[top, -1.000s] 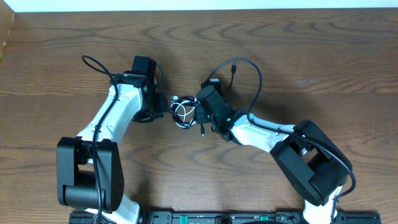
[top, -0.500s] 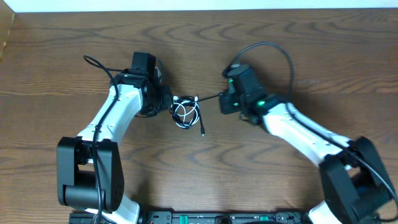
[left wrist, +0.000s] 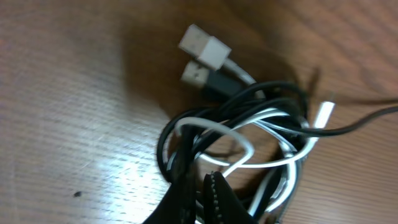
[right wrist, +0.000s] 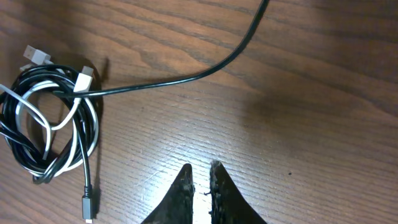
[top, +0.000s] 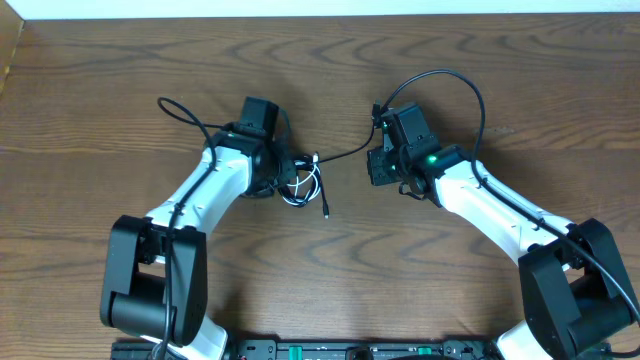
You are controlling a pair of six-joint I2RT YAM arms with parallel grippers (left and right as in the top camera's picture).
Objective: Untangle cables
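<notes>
Black and white cables (top: 300, 183), 1 tangled coil on the bench (top: 90, 100).
I see left tool (left wrist: 210, 190) pressed together at the coil's edge; right tool (right wrist: 200, 180) nearly closed, empty, well apart from it.

Even warm light from above, soft shadows beside the arms (top: 200, 190), pale glare on the table (left wrist: 118, 171) in both wrist views, nearby cables (left wrist: 221, 84) softly blurred.

Tangle partly covered and cropped
Overhead, the left arm (top: 215, 180) hides one side of the cables (top: 305, 185), whose plugs are too small to tell apart; the blurred left wrist view cuts them off at its bottom edge.
</notes>
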